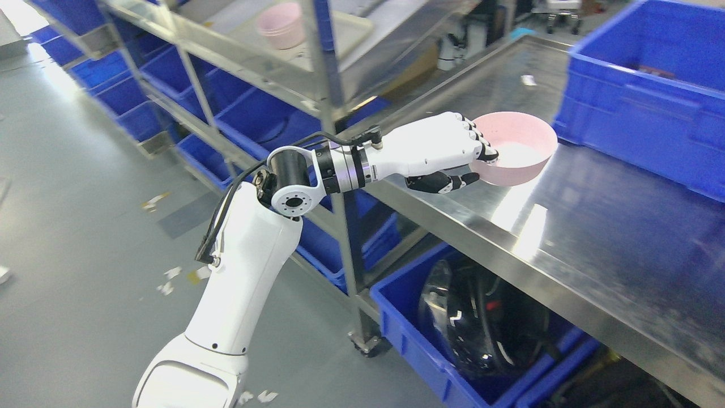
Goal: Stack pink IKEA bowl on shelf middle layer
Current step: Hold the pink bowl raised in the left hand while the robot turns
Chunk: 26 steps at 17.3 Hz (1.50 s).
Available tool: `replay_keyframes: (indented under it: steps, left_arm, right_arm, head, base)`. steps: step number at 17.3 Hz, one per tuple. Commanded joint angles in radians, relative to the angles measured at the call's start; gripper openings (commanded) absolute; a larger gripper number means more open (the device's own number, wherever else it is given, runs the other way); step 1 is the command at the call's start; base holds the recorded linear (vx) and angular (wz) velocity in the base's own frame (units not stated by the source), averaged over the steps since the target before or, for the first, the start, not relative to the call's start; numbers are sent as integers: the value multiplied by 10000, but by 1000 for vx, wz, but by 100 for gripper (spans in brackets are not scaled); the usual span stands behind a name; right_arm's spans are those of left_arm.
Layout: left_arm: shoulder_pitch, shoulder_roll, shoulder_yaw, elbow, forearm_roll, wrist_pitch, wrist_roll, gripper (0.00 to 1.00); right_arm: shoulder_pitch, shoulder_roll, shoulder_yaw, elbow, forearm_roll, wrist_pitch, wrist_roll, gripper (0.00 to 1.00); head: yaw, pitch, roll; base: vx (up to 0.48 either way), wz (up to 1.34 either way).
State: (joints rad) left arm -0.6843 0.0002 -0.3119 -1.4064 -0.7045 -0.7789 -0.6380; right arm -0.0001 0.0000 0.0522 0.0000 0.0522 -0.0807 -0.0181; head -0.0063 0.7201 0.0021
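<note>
The left hand (453,156) grips a pink bowl (518,148) at the near edge of a steel tabletop (595,226), bare metal lying open ahead of it and toward the right. A large blue crate (651,96) walls off the tabletop's far right side. To the left, the shelf's (238,54) upright post (331,85) stands just beside the wrist, narrowing any path toward the layer where a second pink bowl (280,24) sits on a tray (340,31).
</note>
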Motion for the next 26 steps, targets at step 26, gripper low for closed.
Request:
replay_keyframes:
  steps: [26]
  left_arm:
    - [277,172,266,-831,387,-65,-1,4]
  right_arm:
    - [32,-175,0,-175,0,-6,-3,100]
  head:
    - [0,2,0]
  base:
    - [138,643]
